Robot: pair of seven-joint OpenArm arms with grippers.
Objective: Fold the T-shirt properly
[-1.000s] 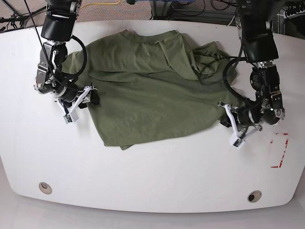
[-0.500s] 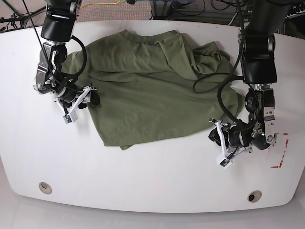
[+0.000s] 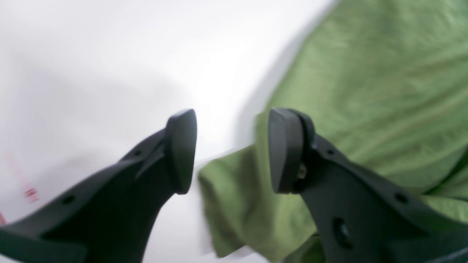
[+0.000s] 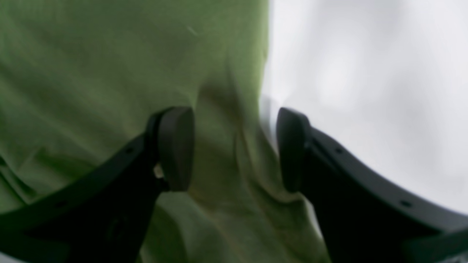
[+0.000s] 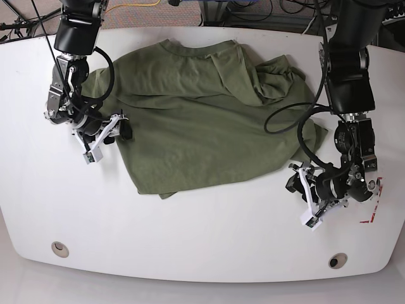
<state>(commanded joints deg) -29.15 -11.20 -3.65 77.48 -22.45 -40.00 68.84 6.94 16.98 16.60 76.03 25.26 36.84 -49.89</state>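
Black fingers of the left gripper (image 3: 232,151) stand spread over the table's (image 5: 209,240) near right part, a corner of the olive T-shirt (image 5: 202,107) lying between and beyond them, unpinched. Right gripper (image 4: 234,148) likewise stands spread, straddling the shirt's left edge. Shirt lies rumpled across the table's far half.

The right gripper (image 4: 234,149) is hanging with its jaws parted over the T-shirt (image 4: 120,73). The T-shirt's edge is running between the two fingers (image 4: 175,146).
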